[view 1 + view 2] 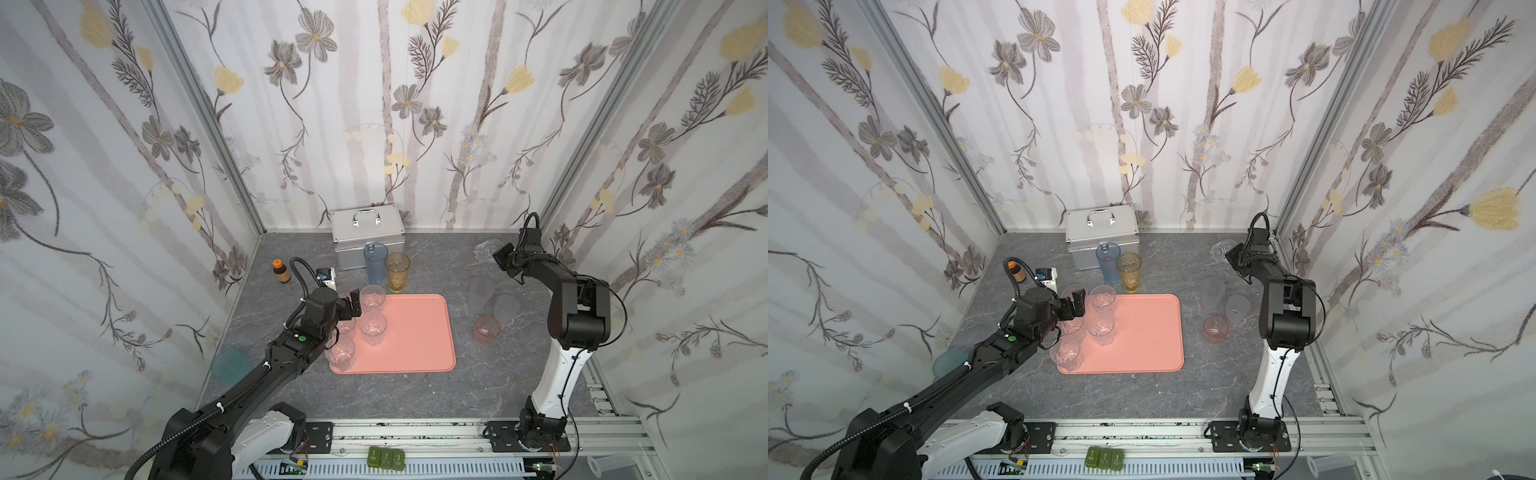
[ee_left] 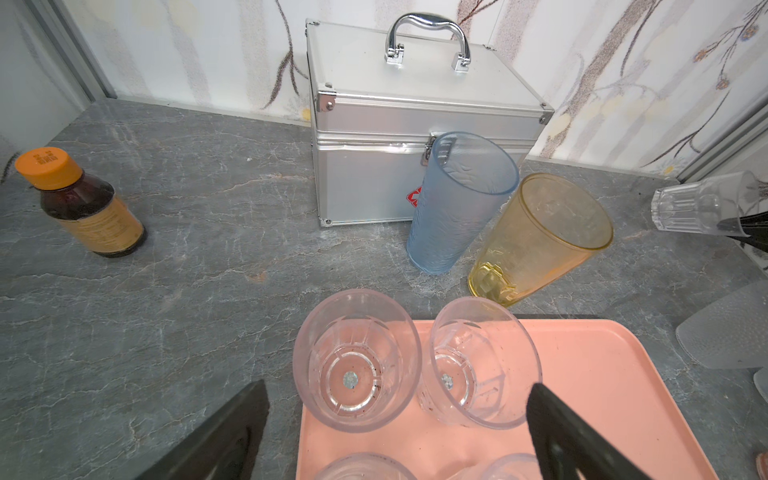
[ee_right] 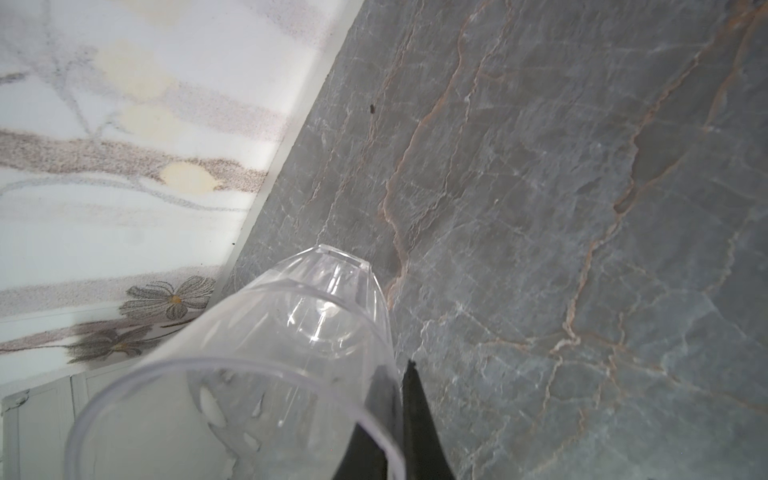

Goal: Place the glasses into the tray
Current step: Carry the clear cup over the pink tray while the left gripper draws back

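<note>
The salmon-pink tray (image 1: 415, 332) (image 2: 602, 374) lies mid-table with several clear glasses (image 1: 372, 328) upright on its left side. My left gripper (image 1: 350, 308) (image 2: 397, 388) hovers open over the tray's far left corner, with two clear glasses (image 2: 357, 361) between and ahead of its fingers, untouched. At the back right, my right gripper (image 1: 498, 259) (image 3: 397, 370) is shut on the wall of a clear glass (image 1: 484, 251) (image 3: 270, 353), held tilted above the table. Blue (image 1: 376, 262), amber (image 1: 397, 272), two frosted (image 1: 481, 291), pink (image 1: 486, 328) and teal (image 1: 228, 365) glasses are off the tray.
A silver case (image 1: 368, 237) stands against the back wall behind the blue and amber glasses. A brown bottle with an orange cap (image 1: 281, 271) stands at the back left. Walls close in on three sides, and a metal rail (image 1: 415, 432) runs along the front.
</note>
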Motion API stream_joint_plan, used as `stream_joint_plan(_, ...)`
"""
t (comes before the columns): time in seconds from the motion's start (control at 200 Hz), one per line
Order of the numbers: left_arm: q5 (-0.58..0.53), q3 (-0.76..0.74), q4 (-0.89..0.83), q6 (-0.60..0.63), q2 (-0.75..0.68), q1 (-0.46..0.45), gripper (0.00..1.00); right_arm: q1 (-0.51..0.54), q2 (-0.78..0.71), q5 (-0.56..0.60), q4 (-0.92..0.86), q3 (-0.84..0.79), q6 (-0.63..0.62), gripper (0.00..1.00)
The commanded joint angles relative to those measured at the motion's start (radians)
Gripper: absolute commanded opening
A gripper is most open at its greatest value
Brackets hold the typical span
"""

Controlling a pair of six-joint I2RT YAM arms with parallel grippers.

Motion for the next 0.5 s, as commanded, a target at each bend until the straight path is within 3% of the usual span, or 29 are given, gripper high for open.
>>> stream_joint_plan(0.0, -0.02, 0.0, 0.003, -0.017, -0.009, 0.003, 1.0, 0.038, -0.088, 0.01, 0.07, -0.043, -0.022, 0.0)
stream_joint_plan(0.28, -0.098, 0.079, -0.148, -0.062, -0.02, 0.003, 0.98, 0.209, -0.447, 0.083, 0.083, -0.27, -0.047, 0.0)
stream_joint_plan(0.38, -0.127, 0.097, -0.184, -0.065, -0.031, 0.003, 0.99, 0.321, -0.542, 0.156, 0.021, -0.325, -0.098, 0.01)
stream_joint_plan(0.495, -0.087, 0.095, -0.204, -0.112, -0.039, -0.002, 0.99, 0.45, -0.632, 0.26, -0.125, -0.353, -0.165, 0.02)
